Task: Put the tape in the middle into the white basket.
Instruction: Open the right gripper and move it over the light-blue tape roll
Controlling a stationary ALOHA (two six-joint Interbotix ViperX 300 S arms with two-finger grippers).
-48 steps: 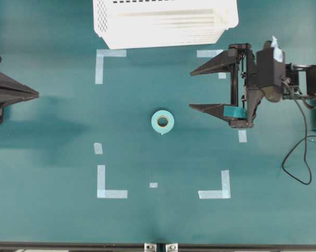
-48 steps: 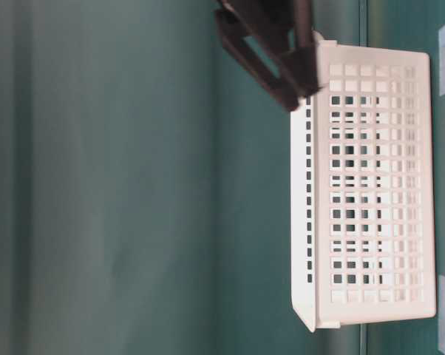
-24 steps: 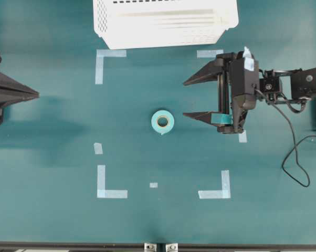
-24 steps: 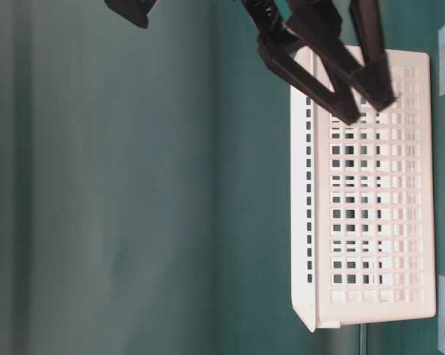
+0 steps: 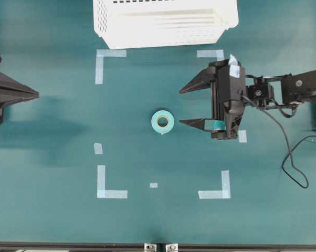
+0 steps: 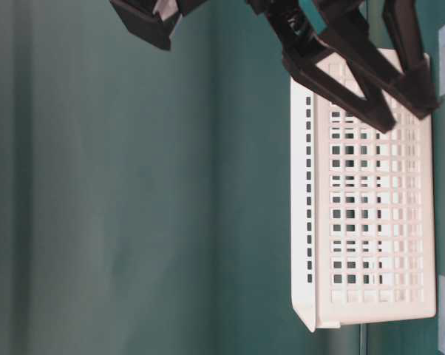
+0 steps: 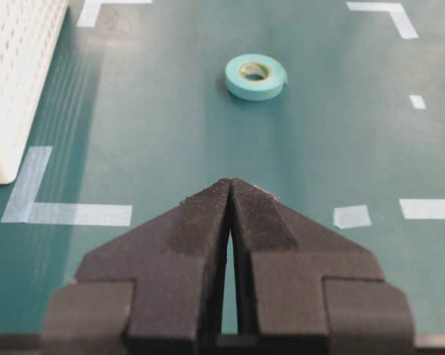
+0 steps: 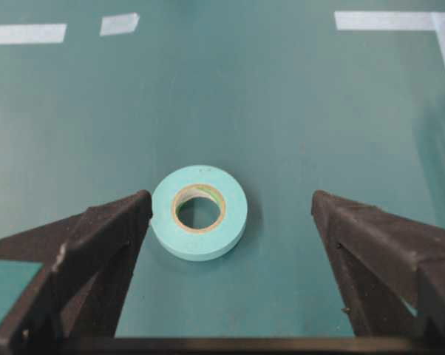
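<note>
tape lies flat on the teal surface, roughly centred among the pale tape corner marks. tan core faces up.

right pincer is spread wide, nothing in it. It sits just right of the tape in the overhead view, tips pointing at the roll but short of it. One fingertip is level with the tape and near it, the other is further toward the white basket. No contact visible.

right wrist view: tape sits ahead of the pincer, off-centre, close by the left-hand finger in that picture and well apart from the other finger. Can't tell from this view whether the near finger touches the roll.

left pincer is clenched, tips together, holding nothing. It's well apart from the tape, at the surface's left edge in the overhead view.

basket stands beyond the tape at the surface's far edge, well apart from the roll.
</note>
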